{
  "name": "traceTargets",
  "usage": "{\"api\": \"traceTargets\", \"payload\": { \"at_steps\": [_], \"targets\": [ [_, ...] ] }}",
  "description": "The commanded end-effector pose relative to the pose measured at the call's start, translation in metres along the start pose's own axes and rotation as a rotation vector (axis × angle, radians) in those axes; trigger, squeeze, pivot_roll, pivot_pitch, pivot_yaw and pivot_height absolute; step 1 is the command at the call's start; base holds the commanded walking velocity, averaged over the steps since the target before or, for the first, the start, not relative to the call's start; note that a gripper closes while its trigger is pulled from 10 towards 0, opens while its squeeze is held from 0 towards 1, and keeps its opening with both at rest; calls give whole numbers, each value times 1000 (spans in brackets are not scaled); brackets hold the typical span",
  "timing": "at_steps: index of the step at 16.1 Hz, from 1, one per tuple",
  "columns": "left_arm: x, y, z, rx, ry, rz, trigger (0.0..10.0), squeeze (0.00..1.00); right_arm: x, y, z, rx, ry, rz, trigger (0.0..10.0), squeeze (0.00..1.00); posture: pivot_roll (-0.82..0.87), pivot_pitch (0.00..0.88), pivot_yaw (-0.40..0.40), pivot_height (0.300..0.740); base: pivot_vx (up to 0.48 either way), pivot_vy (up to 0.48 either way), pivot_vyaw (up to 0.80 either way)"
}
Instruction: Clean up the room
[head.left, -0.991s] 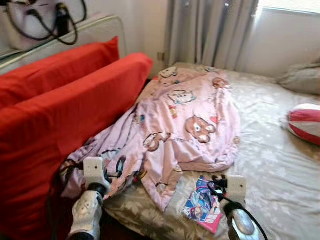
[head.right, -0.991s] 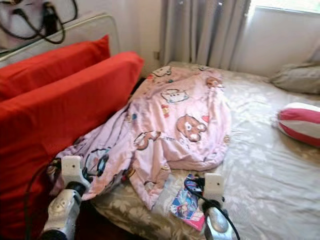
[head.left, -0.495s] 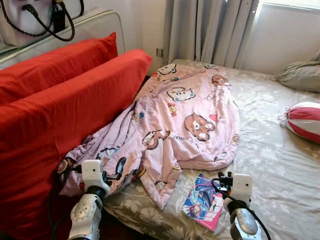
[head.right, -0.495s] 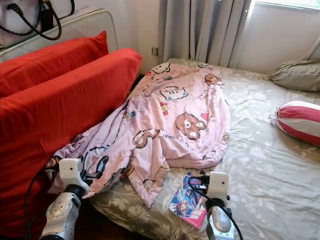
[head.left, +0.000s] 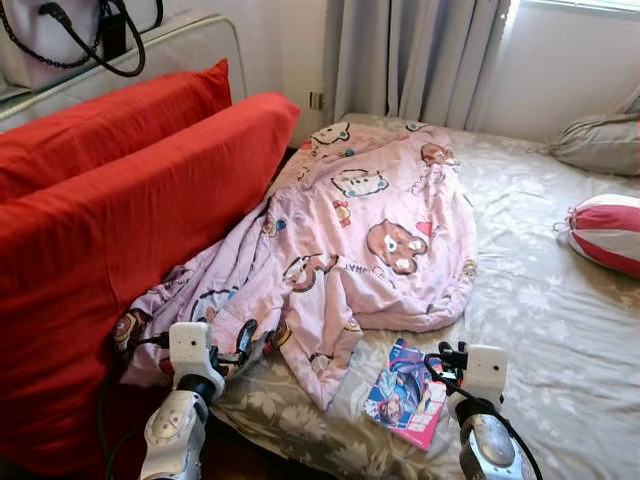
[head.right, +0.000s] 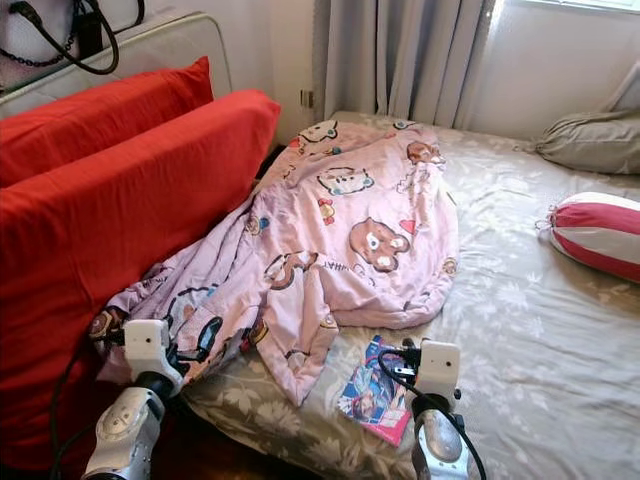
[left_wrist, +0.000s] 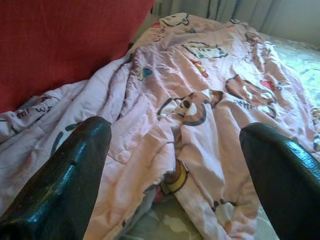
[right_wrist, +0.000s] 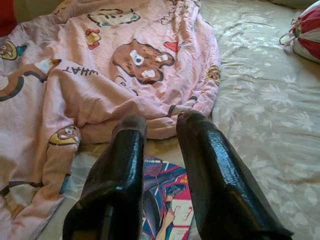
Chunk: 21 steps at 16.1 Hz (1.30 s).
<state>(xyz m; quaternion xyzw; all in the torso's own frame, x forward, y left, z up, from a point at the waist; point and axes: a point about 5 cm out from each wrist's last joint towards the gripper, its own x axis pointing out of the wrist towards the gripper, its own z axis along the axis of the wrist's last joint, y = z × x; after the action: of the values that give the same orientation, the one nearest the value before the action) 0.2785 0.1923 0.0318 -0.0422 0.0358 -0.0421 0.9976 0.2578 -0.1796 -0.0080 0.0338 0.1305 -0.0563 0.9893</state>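
Observation:
A crumpled pink cartoon-print blanket (head.left: 370, 220) lies across the bed, its near end hanging by the red cushions. A colourful comic book (head.left: 405, 395) lies flat on the floral sheet just beyond the blanket's near edge. My left gripper (left_wrist: 175, 135) is open, its fingers wide apart, low over the blanket's near corner at the bed's edge. My right gripper (right_wrist: 160, 120) is shut with only a narrow slit between the fingers and nothing held. It hovers right above the comic book (right_wrist: 165, 200), pointing toward the blanket (right_wrist: 100, 75).
Two big red cushions (head.left: 130, 200) stand along the left of the bed. A red-and-white striped pillow (head.left: 610, 230) and a grey pillow (head.left: 600, 145) lie at the far right. A handbag (head.left: 60, 40) sits on the headboard, with curtains (head.left: 410, 55) behind. Bare sheet (head.left: 560, 330) spreads to the right.
The whole picture has shifted slightly, so the camera has moved a little back from the bed. Both grippers keep their places over the blanket edge and the book.

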Motion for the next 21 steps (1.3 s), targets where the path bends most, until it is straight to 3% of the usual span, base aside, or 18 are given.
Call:
{"api": "traceTargets", "payload": {
  "at_steps": [1,3,6,7,8,9,10,17,18,19,20,21],
  "targets": [
    [2,-1,3,-8,-4,-8,10000,0,3,4,2,12,7,17,10000,0,44,48,-25,680,0,0,0],
    [2,-1,3,-8,-4,-7,10000,0,3,6,2,-10,0,22,10000,0,44,46,-26,650,0,0,0],
    [2,-1,3,-9,-2,-6,10000,0,2,7,3,9,-12,23,10000,0,45,45,-27,650,0,0,0],
    [2,-1,3,-9,-1,-7,10000,0,2,8,3,21,-14,30,10000,1000,47,45,-28,650,0,0,0],
    [2,-1,3,-10,1,-8,10000,0,2,9,3,15,-13,31,10000,1000,47,45,-28,650,0,0,0],
    [2,-1,3,-11,1,-9,10000,0,2,9,3,13,-12,30,10000,612,47,45,-28,650,0,0,0],
    [2,-2,3,-12,4,-10,10000,0,3,9,3,10,-7,31,10000,0,47,43,-27,650,0,0,0],
    [3,-5,3,-19,5,-27,10000,0,4,13,3,25,-2,50,10000,0,51,36,-27,650,0,0,0],
    [3,-5,3,-19,5,-28,10000,0,4,13,3,24,-3,46,10000,1000,51,36,-27,650,0,0,0],
    [4,-5,3,-21,6,-29,10000,0,4,13,3,17,0,44,10000,1000,49,34,-26,650,0,0,0],
    [4,-5,3,-21,6,-29,10000,0,4,12,3,13,1,44,10000,894,49,34,-26,650,0,0,0],
    [4,-6,3,-23,6,-31,10000,0,5,13,3,14,5,52,10000,0,49,33,-25,650,0,0,0]
  ]
}}
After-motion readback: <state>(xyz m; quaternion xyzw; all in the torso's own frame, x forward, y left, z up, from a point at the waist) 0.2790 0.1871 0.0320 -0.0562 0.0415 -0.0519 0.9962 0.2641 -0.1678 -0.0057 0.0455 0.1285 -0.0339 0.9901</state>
